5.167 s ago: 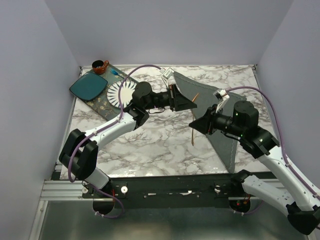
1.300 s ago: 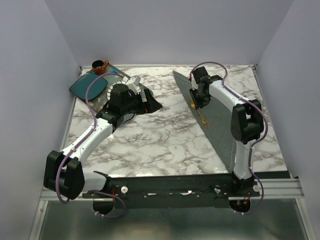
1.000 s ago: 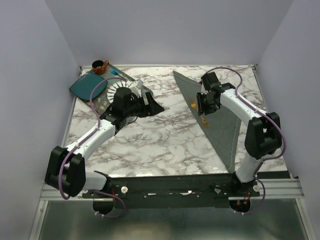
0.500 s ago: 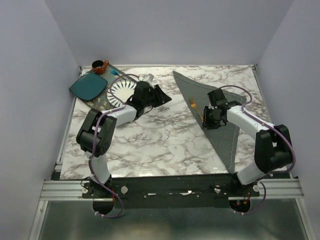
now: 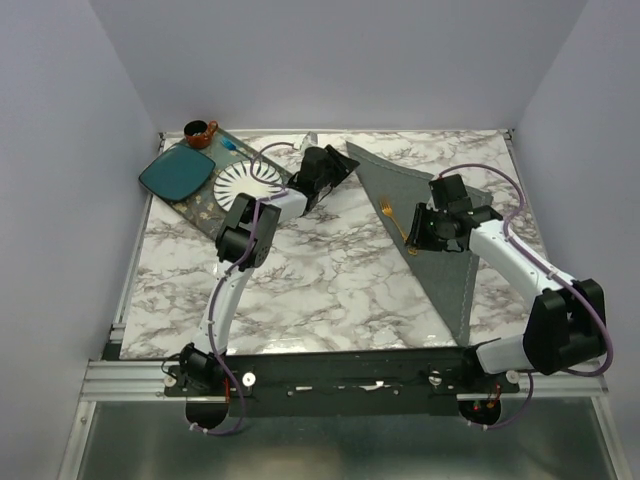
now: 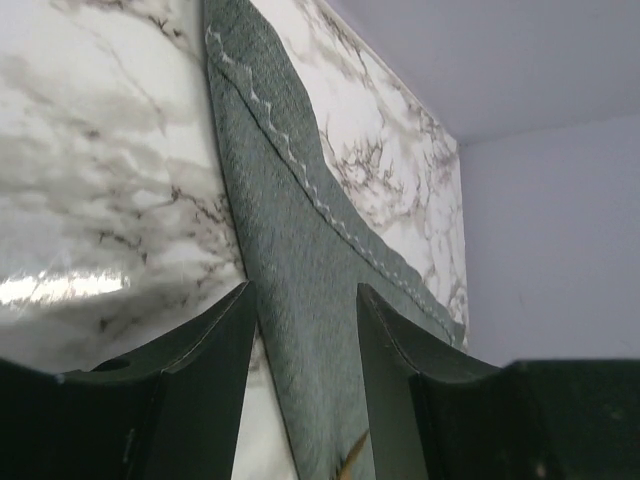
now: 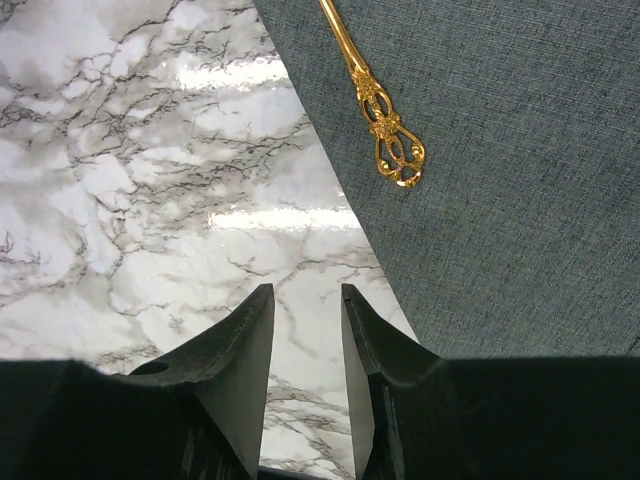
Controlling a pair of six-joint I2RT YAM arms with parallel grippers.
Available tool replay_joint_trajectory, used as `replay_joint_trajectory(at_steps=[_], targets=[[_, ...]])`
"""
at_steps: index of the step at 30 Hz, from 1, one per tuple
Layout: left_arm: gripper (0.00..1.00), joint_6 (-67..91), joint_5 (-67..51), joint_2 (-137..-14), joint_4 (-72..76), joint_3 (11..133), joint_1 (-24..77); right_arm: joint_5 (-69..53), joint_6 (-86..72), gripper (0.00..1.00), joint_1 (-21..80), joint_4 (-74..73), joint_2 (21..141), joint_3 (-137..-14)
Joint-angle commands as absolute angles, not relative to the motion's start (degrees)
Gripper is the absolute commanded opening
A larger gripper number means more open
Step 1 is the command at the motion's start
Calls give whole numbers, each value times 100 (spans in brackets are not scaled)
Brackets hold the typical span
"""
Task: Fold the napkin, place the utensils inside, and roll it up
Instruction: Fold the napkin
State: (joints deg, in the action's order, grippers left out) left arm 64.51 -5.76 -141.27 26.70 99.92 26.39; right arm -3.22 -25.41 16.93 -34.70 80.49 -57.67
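On the folded dark grey cloth napkin a thin gold utensil now lies released, the right hand spread empty beside it, while the spread left hand has reached the napkin's far corner, likely for rolling.

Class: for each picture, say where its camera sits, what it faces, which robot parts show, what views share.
Top external: high behind the bases, facing down on the marble table; both arms.
Left wrist: low, along the dark grey cloth napkin; left gripper's fingers.
Right wrist: downward onto the thin gold utensil; right gripper's fingers.
Shared: napkin, everywhere.
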Motion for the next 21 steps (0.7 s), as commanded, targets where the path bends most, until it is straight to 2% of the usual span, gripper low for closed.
replay_joint_trajectory(at_steps=[1,2,6,11,13,17,19,21], targets=[[49,6661,-114,-14869,2856,11152,2637,-474,-2356,41,1635,-3367,7849,-5731],[46,6732,-88,-15115,2856,11293,2628,-509,-2312,41,1626,-3314,7831,-5757],[46,6899,237,-15451,2830,11785,2575,-510,-2206,41,1582,-3322,7788,-5836],[47,6698,544,-15504,2935,11777,2531,-519,-2206,41,1556,-3226,7717,-5731],[49,6697,702,-15556,2822,11865,2523,-484,-2206,41,1547,-3217,7734,-5669],[62,7100,1010,-15583,2646,11725,2514,-510,-2180,41,1529,-3164,7769,-5555],[65,7268,1116,-15609,2620,11724,2540,-510,-2180,41,1521,-3164,7778,-5537],[65,7260,976,-15855,2087,12335,2558,-510,-2180,41,1520,-3147,7770,-5520]])
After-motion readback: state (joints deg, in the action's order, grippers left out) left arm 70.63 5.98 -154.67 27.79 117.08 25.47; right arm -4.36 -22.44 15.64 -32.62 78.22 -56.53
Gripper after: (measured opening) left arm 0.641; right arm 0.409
